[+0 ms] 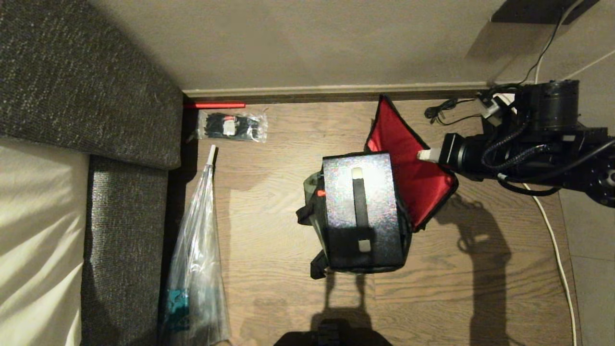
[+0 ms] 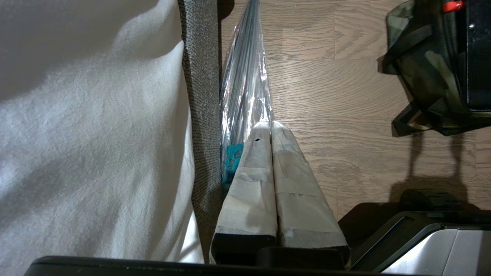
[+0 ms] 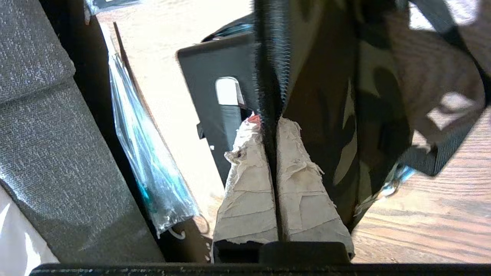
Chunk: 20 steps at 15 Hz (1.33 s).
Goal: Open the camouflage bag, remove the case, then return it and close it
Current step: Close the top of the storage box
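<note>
A: Where is the case (image 1: 362,211)?

B: It is seated in the camouflage bag (image 2: 422,65) on the floor (image 1: 288,202), well clear of the wall edge. The red-lined lid (image 1: 408,168) is held up by the right gripper (image 3: 268,120), its fingers clenched on the zipper edge. The left gripper (image 2: 270,128) is parked, fingers pressed together, empty.

A: How should closing be done?

B: The lid should be swung over squarely, so the handle (image 1: 360,202) is not snagged. The umbrella (image 1: 197,269) by the sofa (image 1: 125,216) and the cable (image 1: 552,240) are to be avoided.
</note>
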{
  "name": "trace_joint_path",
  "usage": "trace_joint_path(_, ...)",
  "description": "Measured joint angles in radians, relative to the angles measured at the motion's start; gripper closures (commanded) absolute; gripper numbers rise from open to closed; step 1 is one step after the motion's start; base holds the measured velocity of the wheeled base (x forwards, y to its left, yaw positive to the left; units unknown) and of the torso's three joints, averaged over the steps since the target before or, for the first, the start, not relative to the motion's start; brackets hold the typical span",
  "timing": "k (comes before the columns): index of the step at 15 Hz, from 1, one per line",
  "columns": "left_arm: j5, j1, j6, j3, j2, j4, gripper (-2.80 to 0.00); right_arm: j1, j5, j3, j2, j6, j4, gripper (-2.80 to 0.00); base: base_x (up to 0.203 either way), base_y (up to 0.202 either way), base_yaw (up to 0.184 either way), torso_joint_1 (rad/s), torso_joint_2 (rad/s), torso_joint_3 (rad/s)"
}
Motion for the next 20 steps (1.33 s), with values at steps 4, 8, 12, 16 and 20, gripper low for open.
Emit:
trace_joint_path(4, 0.0, 0.0, 0.0, 0.0, 0.0, 0.0, 0.0, -0.005, 0.0, 0.07, -0.009, -0.038, 0.025, 0.0, 0.0, 0.0, 0.0, 0.0, 0.0, 0.0)
trace_joint_path(8, 0.0, 0.0, 0.0, 0.0, 0.0, 0.0, 0.0, -0.028, -0.051, 0.188, -0.006, -0.164, -0.053, 0.0, 0.0, 0.0, 0.0, 0.0, 0.0, 0.0)
trace_joint_path(12, 0.0, -0.001, 0.0, 0.0, 0.0, 0.0, 0.0, -0.04, -0.064, 0.355, 0.009, -0.337, -0.084, 0.0, 0.0, 0.0, 0.0, 0.0, 0.0, 0.0)
trace_joint_path(16, 0.0, 0.0, 0.0, 0.0, 0.0, 0.0, 0.0, -0.04, -0.07, 0.482, 0.031, -0.484, -0.155, 0.0, 0.0, 0.0, 0.0, 0.0, 0.0, 0.0)
trace_joint_path(20, 0.0, 0.0, 0.0, 0.0, 0.0, 0.0, 0.0, 0.005, -0.1, 0.567, 0.092, -0.512, -0.312, 0.0, 0.0, 0.0, 0.0, 0.0, 0.0, 0.0)
